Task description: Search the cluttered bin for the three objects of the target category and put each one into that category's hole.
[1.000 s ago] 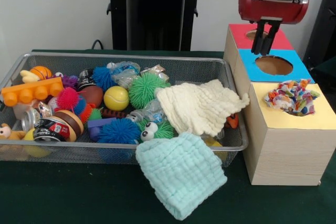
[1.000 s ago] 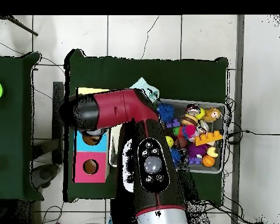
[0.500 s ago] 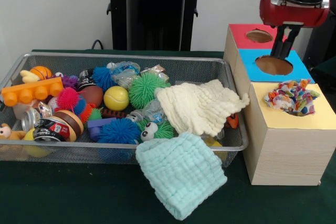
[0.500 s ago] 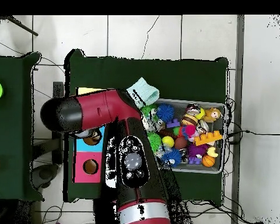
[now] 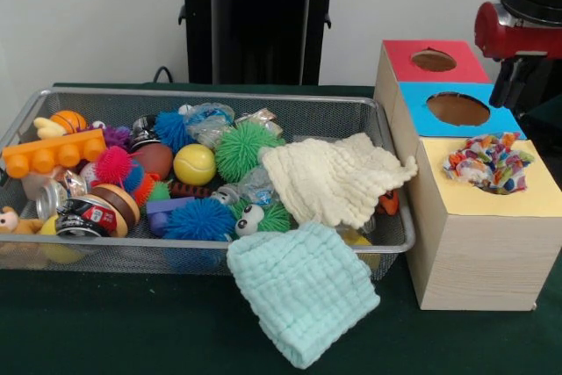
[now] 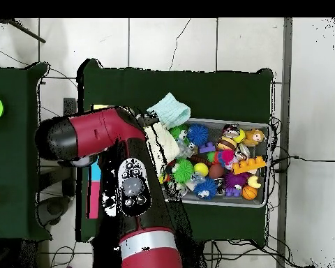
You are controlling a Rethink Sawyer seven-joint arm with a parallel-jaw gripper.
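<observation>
Beside the fingers (image 5: 507, 94), whose spread I cannot tell, colourful cloth (image 5: 488, 162) fills the yellow hole.

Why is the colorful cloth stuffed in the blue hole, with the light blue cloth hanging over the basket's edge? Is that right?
Not quite. The colorful cloth sits in the yellow hole, not the blue hole, which is empty. The front view shows this. The light blue cloth does hang over the basket's edge.
</observation>
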